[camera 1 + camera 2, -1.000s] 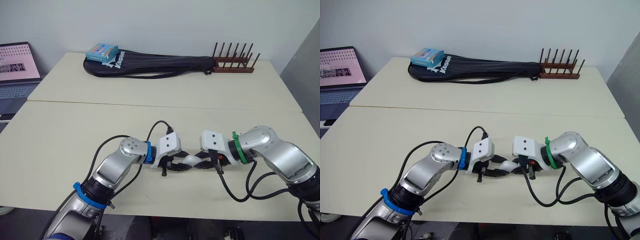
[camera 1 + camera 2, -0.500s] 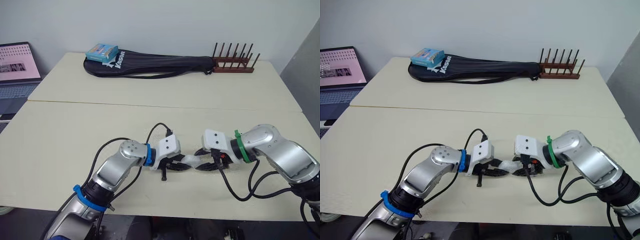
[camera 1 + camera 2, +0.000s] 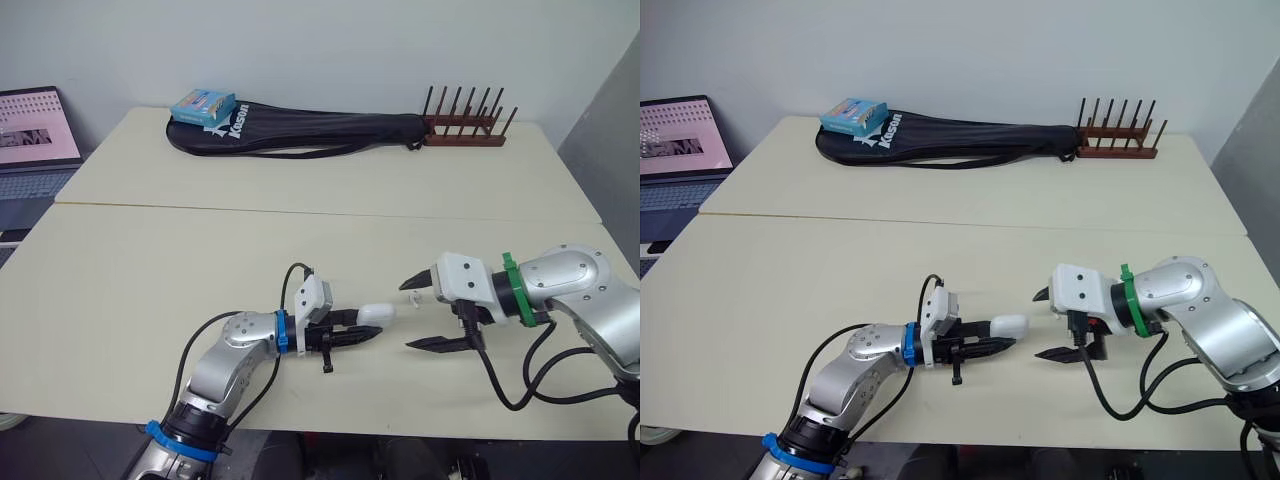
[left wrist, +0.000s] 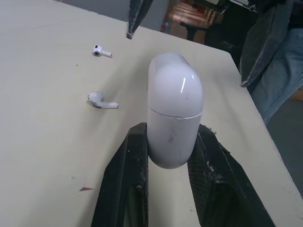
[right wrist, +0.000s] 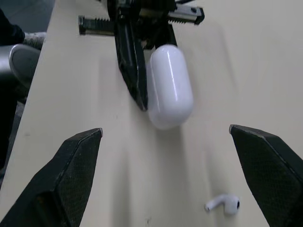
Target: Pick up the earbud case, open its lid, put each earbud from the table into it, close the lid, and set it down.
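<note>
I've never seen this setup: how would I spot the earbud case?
On the near table, look toward the front edge. The case is the smooth white capsule clamped in the left gripper; the earbuds lying beside it are far smaller, with stems.

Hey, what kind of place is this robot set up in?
Probably an office or lab workspace: two plain cream tables pushed together, a laptop open at the left edge, and a black racket bag and a wooden peg rack parked along the far side.
</note>
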